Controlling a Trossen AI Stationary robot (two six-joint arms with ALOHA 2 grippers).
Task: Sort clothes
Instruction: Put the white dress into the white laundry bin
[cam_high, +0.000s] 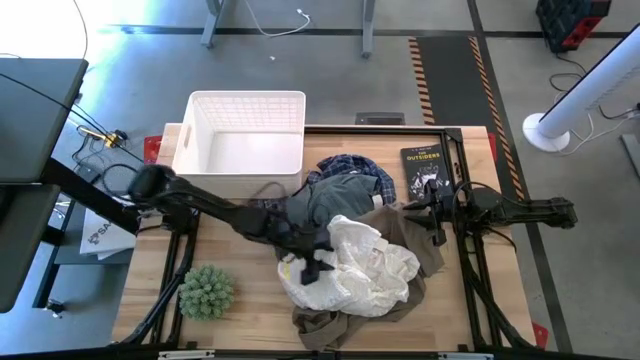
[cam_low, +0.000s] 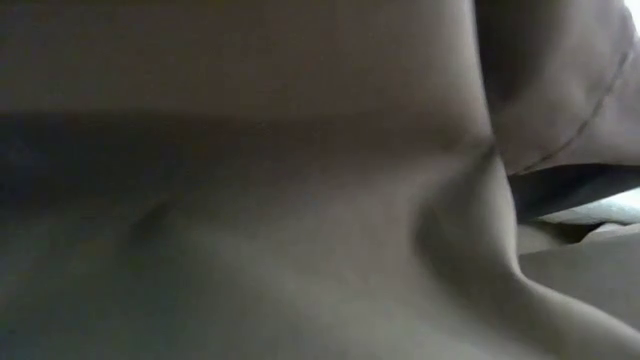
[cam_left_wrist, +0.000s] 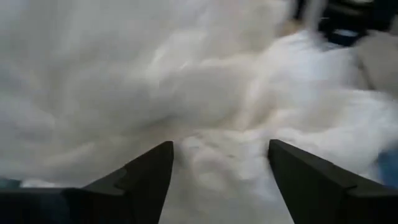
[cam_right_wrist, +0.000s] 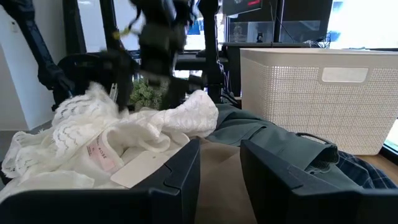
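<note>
The clothes lie in a heap at mid-table. The thin white garment (cam_high: 360, 265) is on top, over the taupe-brown one (cam_high: 425, 250). The grey-green T-shirt (cam_high: 330, 200) and the blue plaid shirt (cam_high: 352, 168) lie behind them. My left gripper (cam_high: 315, 265) is open, low at the white garment's left part (cam_left_wrist: 211, 93). My right gripper (cam_high: 428, 215) is at the heap's right edge, narrowly open, with taupe cloth (cam_right_wrist: 221, 177) showing between its fingers. Taupe cloth (cam_low: 300, 200) fills the low view. My left gripper comes at the white garment from the table's left, slanting down. A bulge of the white cloth (cam_left_wrist: 217, 162) lies between its open fingers. I cannot tell whether they touch it. My right gripper's fingers (cam_right_wrist: 180, 174) lie level, just over the taupe garment's right edge. I cannot tell whether they touch it.
A white plastic basket (cam_high: 245, 135) stands at the far left of the table. A black book (cam_high: 423, 168) lies at the far right. A green plant ball (cam_high: 205, 290) sits near the front left. Bare wood (cam_high: 250, 310) shows left of the heap.
</note>
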